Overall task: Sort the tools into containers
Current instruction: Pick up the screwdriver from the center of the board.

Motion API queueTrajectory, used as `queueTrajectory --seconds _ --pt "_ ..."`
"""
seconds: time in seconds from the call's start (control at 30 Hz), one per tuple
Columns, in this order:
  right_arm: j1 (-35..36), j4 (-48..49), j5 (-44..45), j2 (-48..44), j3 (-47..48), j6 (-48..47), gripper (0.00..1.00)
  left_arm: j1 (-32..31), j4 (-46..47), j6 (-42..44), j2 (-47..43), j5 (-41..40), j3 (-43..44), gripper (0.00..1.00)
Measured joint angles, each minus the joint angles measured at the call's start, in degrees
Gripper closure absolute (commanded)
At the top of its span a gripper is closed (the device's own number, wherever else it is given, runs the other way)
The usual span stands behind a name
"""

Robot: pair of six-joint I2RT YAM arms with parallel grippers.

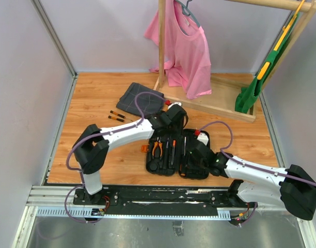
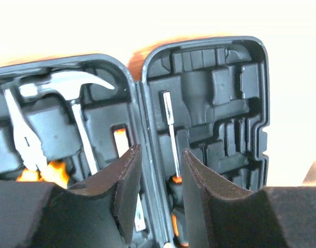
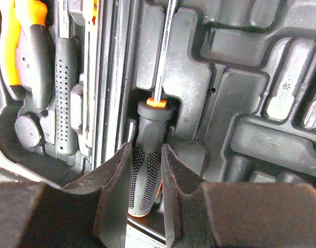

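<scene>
The black tool case (image 1: 191,139) lies open flat on the wooden counter (image 1: 96,155), at the middle of the overhead view, both moulded halves facing up.

The right pincer (image 3: 146,178) has its two fingers (image 3: 116,181) on either side of a screwdriver (image 3: 147,124) in the right half of the case. They are pinching the black dotted handle, which sits upright in the frame between them. The orange collar and the thin steel shaft run straight up and away from the fingertips, along a groove in the moulding.

The left pincer (image 2: 160,173) hangs over the far end of the case, spread and holding nothing. Through the gap between its fingers I can see the hinge line of the case and, just right of it, that same screwdriver's shaft lying below.

In the left half, at the upper left of the left wrist view, the hammer (image 2: 70,85) rests in its recess with its steel claw curving right. The pliers (image 2: 24,139) lie just beside it on the left.

Two loose screwdrivers (image 1: 116,117) lie side by side on the counter, well apart from the case, up and to the left — near the dark grey cloth (image 1: 140,98).
</scene>
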Motion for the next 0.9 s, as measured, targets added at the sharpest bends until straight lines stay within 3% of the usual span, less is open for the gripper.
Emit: queueTrajectory --seconds 0.23,0.67,0.73,0.9 --pt "0.00 -0.26 -1.01 0.72 1.07 -5.11 0.99 2.58 -0.81 0.33 -11.43 -2.71 -6.62 0.58" --pt "5.03 -2.34 -1.16 9.16 8.46 -16.33 0.99 14.25 -4.00 0.70 -26.82 -6.80 -21.73 0.58" --pt "5.77 -1.90 -1.60 9.94 8.90 -16.94 0.96 14.91 -4.46 0.87 -28.04 -7.28 -22.21 0.57" --pt "6.40 -1.68 -1.70 9.49 9.07 -17.18 0.77 16.02 -4.81 1.27 -30.45 -9.03 -22.97 0.55"
